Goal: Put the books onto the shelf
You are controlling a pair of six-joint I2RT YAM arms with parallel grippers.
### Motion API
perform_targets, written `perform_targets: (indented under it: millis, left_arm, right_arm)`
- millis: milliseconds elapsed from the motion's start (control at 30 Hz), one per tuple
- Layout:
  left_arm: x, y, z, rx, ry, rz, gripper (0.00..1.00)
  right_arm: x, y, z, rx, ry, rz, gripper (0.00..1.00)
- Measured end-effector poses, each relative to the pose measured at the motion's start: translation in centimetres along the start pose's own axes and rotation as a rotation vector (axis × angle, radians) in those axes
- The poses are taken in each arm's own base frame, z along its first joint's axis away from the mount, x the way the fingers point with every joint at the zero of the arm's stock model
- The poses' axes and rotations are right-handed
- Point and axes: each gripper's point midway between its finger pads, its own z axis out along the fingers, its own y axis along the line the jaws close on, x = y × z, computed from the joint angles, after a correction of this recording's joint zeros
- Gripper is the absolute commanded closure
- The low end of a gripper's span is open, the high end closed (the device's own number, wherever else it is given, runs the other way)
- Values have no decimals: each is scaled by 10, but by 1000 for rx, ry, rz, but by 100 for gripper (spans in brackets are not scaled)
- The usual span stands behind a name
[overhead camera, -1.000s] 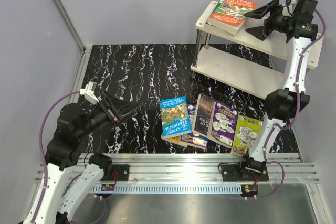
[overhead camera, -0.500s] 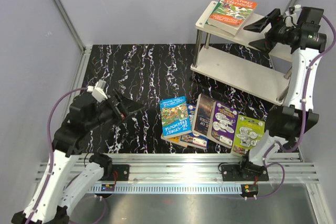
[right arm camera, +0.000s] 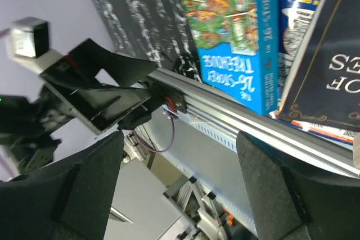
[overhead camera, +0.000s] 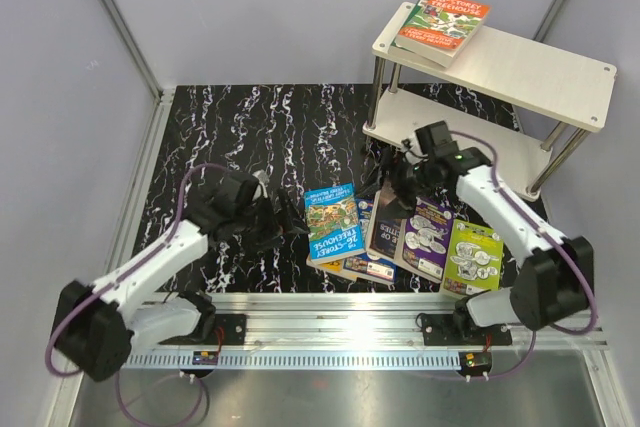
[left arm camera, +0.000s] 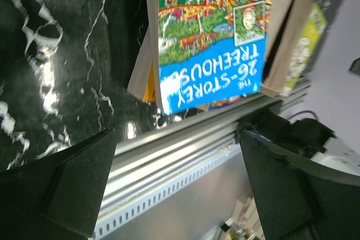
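Observation:
Several books lie in an overlapping heap at the table's front: a blue one (overhead camera: 333,222), a dark one (overhead camera: 390,217), a purple one (overhead camera: 428,234) and a lime-green one (overhead camera: 471,254). Two more books (overhead camera: 440,19) are stacked on the top board of the shelf (overhead camera: 520,67). My left gripper (overhead camera: 285,224) hangs open just left of the blue book (left arm camera: 211,43), with nothing between its fingers (left arm camera: 62,189). My right gripper (overhead camera: 392,185) is open too, low over the far edge of the dark book (right arm camera: 326,66), and it holds nothing.
The shelf's lower board (overhead camera: 470,137) and metal posts (overhead camera: 383,87) stand just behind the right arm. An aluminium rail (overhead camera: 330,312) runs along the table's front edge. In the right wrist view the left gripper (right arm camera: 107,94) faces mine across the blue book (right arm camera: 236,43).
The right arm has swung down from the shelf's top board to the heap of books, its jaws a little wider. The left arm has reached right, up to the blue book.

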Motion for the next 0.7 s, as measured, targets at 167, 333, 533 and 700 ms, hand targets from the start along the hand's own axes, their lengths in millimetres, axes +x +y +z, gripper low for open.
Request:
perform_targets:
  millis: [167,333,533,700]
  left_arm:
    - [-14,-10,41,-53,47,62,5]
    - [-31,-9,69,-91,43,89,6]
    - [-31,0,81,-113,56,91,7]
    - [-32,1,85,-112,54,94,9]
  right_arm:
    - [0,-17,38,47,69,36,14]
    - [-15,-12,57,54,76,19,15]
    - [-28,-21,74,107,76,-22,15]
    - [-27,-45,88,163,101,-19,16]
